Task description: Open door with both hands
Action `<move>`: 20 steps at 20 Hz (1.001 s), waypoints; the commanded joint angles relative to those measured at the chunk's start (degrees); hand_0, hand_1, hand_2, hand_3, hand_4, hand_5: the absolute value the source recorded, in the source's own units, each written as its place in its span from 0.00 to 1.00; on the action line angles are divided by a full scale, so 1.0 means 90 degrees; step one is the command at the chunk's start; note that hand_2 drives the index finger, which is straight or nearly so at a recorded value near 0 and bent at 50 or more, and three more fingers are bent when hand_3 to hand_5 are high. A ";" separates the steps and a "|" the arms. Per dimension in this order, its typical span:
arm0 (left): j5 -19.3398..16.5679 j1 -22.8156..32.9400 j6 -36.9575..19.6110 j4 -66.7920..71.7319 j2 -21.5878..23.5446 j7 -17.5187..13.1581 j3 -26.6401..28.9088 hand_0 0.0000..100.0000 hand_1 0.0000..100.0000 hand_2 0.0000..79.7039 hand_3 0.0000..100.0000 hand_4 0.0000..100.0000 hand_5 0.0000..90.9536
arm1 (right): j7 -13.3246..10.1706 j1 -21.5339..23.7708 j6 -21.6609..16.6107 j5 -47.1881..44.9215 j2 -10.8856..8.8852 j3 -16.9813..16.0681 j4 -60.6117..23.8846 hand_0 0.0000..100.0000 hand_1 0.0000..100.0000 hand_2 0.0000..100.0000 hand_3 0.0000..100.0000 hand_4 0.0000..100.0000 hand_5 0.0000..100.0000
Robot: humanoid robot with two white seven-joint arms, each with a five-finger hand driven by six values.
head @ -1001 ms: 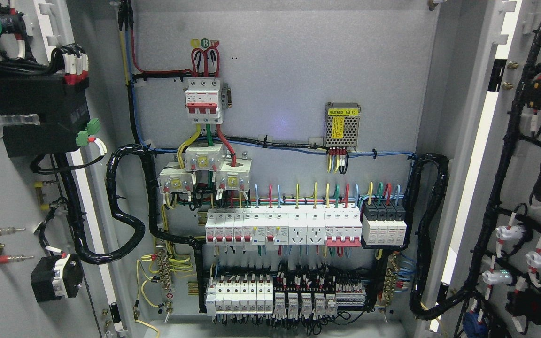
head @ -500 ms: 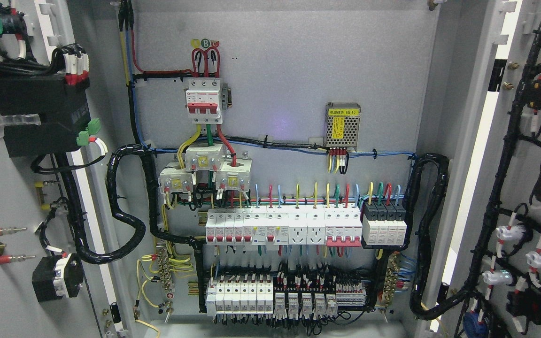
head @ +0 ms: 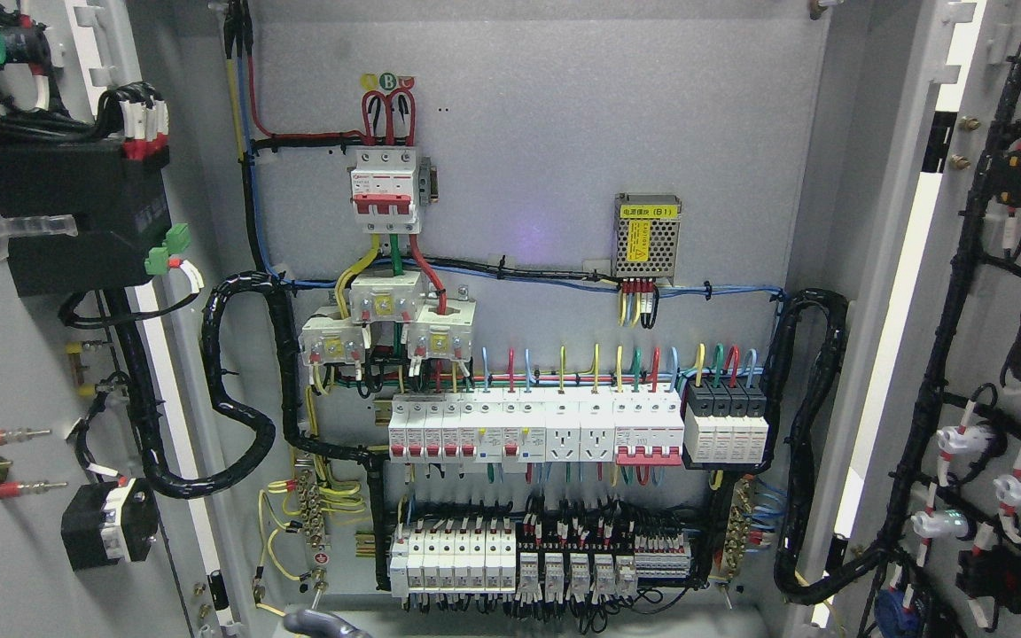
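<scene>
- Head view: both doors of the cabinet (head: pixel 528 133) stand swung wide. The left door (head: pixel 14 354) fills the left edge and the right door (head: pixel 1007 266) the right edge, so the opening looks done, judging by how they stand.
- A grey rounded part (head: pixel 320 622) pokes up at the bottom edge, left of the middle. It is likely a bit of the robot's right arm or hand; whether its fingers are spread or curled cannot be told. The left hand does not show.
- Inside, the back panel carries a red-switched breaker (head: pixel 382 190) up top, a small power supply (head: pixel 646 235) to the right, and rows of white breakers (head: pixel 533 430) below.
- Black cable bundles (head: pixel 236 390) loop from cabinet to doors, slack enough to let them swing.
</scene>
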 commanded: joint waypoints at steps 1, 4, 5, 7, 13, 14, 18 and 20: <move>0.0046 0.0117 0.0009 0.0106 -0.0018 -0.0074 0.0093 0.12 0.39 0.00 0.00 0.00 0.00 | -0.0003 0.1045 -0.0521 0.0010 -0.1198 -0.0696 -0.0479 0.12 0.39 0.00 0.00 0.00 0.00; 0.0046 0.0108 -0.0010 0.0009 -0.0008 -0.0084 0.0045 0.12 0.39 0.00 0.00 0.00 0.00 | 0.0006 0.1611 -0.0911 0.0001 -0.1384 -0.0842 -0.0499 0.12 0.39 0.00 0.00 0.00 0.00; 0.0046 0.0088 -0.0010 -0.0039 -0.0008 -0.0084 0.0064 0.12 0.39 0.00 0.00 0.00 0.00 | 0.0026 0.1797 -0.1029 0.0001 -0.1442 -0.0871 -0.0499 0.12 0.39 0.00 0.00 0.00 0.00; 0.0046 0.0000 -0.0010 -0.0079 -0.0018 -0.0084 0.0074 0.12 0.39 0.00 0.00 0.00 0.00 | 0.0036 0.2051 -0.1341 0.0001 -0.1559 -0.0920 -0.0615 0.12 0.39 0.00 0.00 0.00 0.00; 0.0017 0.0010 0.0019 -0.0127 -0.0037 -0.0103 -0.0003 0.12 0.39 0.00 0.00 0.00 0.00 | 0.0045 0.2901 -0.2151 0.0001 -0.1696 -0.1399 -0.1211 0.12 0.39 0.00 0.00 0.00 0.00; 0.0007 0.0010 0.0009 -0.0360 -0.0037 -0.0103 -0.0033 0.12 0.39 0.00 0.00 0.00 0.00 | 0.0045 0.3047 -0.2356 0.0010 -0.1725 -0.1447 -0.1280 0.12 0.39 0.00 0.00 0.00 0.00; 0.0007 0.0613 -0.0049 -0.2620 -0.0086 -0.0103 -0.0540 0.12 0.39 0.00 0.00 0.00 0.00 | 0.0055 0.3555 -0.2826 0.0011 -0.1920 -0.1799 -0.1494 0.12 0.39 0.00 0.00 0.00 0.00; -0.0003 0.1315 -0.0050 -0.4386 -0.0057 -0.0103 -0.0764 0.12 0.39 0.00 0.00 0.00 0.00 | 0.0045 0.3761 -0.3089 0.0011 -0.2028 -0.1965 -0.1563 0.12 0.39 0.00 0.00 0.00 0.00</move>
